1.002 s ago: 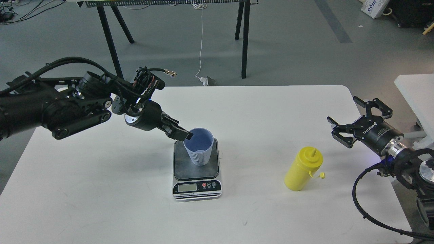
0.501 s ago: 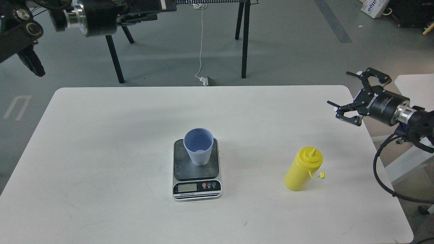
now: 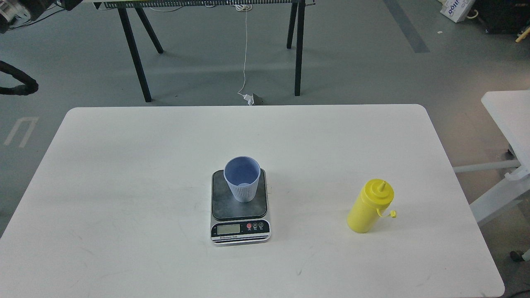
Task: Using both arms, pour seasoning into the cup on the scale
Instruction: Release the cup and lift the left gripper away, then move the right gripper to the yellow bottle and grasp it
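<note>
The light blue ribbed cup stands upright on the dark grey platform of the small scale near the middle of the white table. The yellow squeeze bottle of seasoning stands upright to the right of the scale, apart from it, its small tethered cap hanging at its right side. Neither gripper is in view. Only a dark bit of my left arm and a black cable show at the top left edge.
A second white table stands at the right, past a gap. Black trestle legs and a hanging white cord with a plug are on the grey floor behind the table. A cardboard box lies at the far top right.
My left gripper has let go of the cup's rim and the arm has swung up and out at the top left. My right arm has drawn back out of view to the right.
</note>
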